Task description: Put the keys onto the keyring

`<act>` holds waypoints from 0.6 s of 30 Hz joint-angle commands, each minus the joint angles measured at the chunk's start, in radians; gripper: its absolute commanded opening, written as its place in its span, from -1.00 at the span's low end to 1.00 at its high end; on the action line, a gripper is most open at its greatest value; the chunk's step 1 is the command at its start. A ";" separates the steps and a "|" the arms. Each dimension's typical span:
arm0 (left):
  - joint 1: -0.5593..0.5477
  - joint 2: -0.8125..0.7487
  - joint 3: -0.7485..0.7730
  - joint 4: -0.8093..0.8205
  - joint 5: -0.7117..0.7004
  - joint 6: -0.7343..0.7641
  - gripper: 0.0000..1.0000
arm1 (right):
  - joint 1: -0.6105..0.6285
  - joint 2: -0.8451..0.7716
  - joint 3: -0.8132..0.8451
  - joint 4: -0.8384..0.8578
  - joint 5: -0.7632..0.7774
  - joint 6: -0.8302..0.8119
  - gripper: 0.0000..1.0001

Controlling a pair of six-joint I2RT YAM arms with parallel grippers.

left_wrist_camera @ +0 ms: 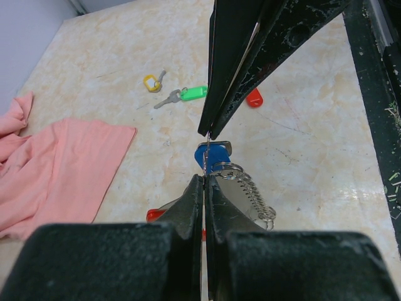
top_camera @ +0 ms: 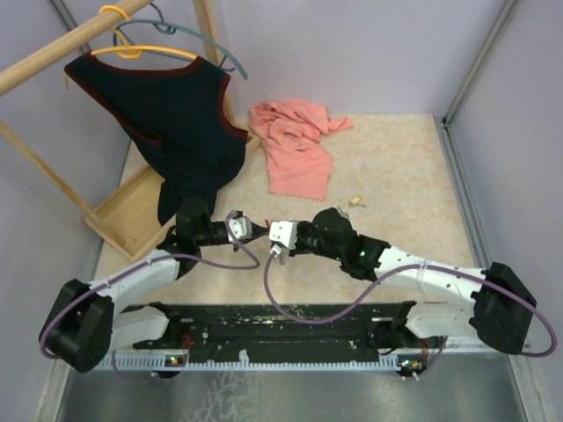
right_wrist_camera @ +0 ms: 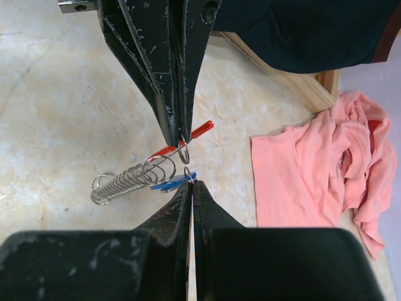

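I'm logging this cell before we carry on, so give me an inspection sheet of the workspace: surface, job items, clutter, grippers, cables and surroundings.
Surface: beige marbled tabletop, no spills seen.
Job's things: keyring, red side and grey coil, at the gripper tips; blue key beside it; green key, yellow key and red key lie loose further off.
Clutter: pink shirt crumpled on the tabletop; black vest hanging from the wooden rack.
Grippers: left gripper shut, seemingly on the keyring; right gripper shut, seemingly on the blue key's small ring.
Cables: purple cable loops between the arms.
Surroundings: pale walls with metal rails; dark strip and metal rail along the front edge.
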 commanded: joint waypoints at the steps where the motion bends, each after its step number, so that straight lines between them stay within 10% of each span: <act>1: 0.002 -0.023 -0.008 0.043 0.021 0.017 -1.00 | 0.017 -0.019 0.058 0.046 -0.009 0.021 -1.00; 18: 0.001 0.000 -0.004 0.037 0.032 0.029 -1.00 | 0.016 -0.010 0.061 0.064 -0.012 0.032 -1.00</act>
